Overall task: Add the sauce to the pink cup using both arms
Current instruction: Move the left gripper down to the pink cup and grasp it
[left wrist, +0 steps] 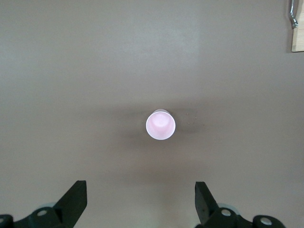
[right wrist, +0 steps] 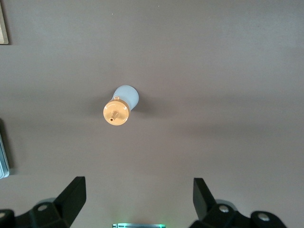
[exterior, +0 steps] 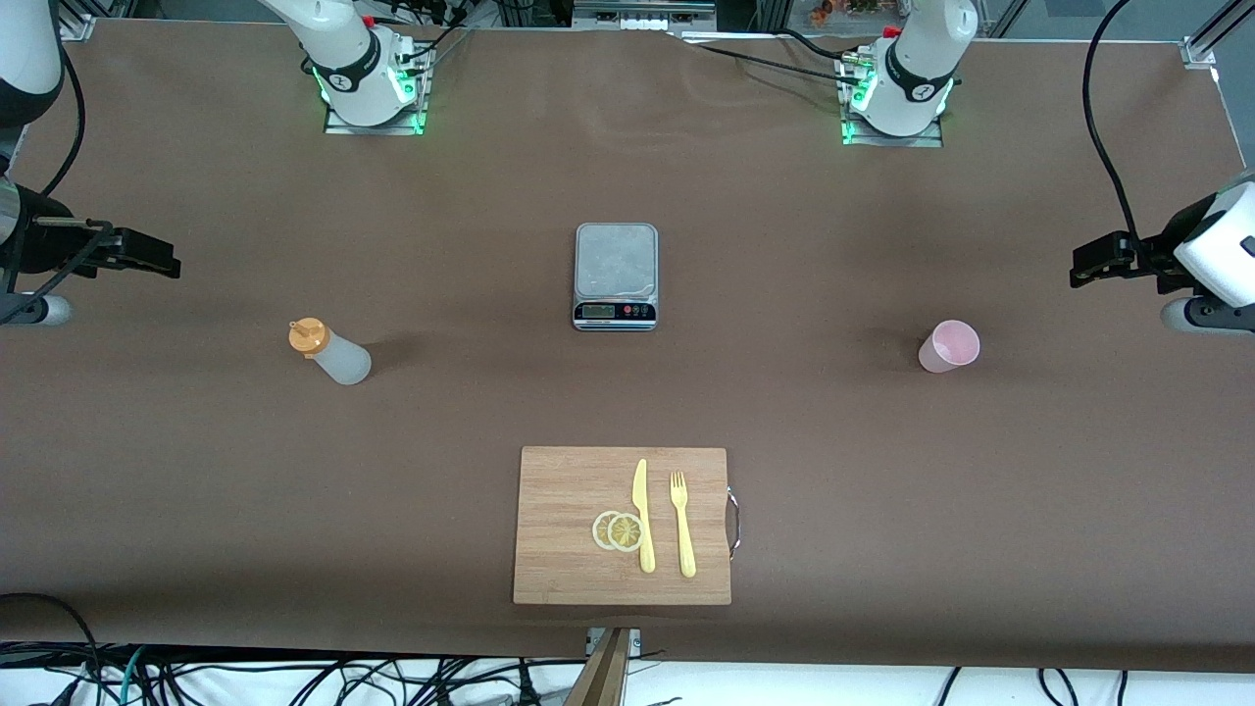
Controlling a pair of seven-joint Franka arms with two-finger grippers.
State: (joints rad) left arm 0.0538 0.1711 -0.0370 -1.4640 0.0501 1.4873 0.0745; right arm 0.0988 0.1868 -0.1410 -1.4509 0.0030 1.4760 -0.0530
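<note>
With the scale [exterior: 615,277] as landmark, the sauce [exterior: 331,353] stood upright toward the right arm's end and the cup [exterior: 948,346] toward the left arm's end. Both the right gripper [right wrist: 137,202] and left gripper [left wrist: 140,204] hung spread and empty, high over those ends. Each should probably descend centred, closing low on the sauce's body and on the cup's wall.

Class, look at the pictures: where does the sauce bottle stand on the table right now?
In the front view the sauce bottle stands upright on the table toward the right arm's end, nearer the front than the kitchen scale and apart from it, untouched; the open right gripper hangs above it.
</note>
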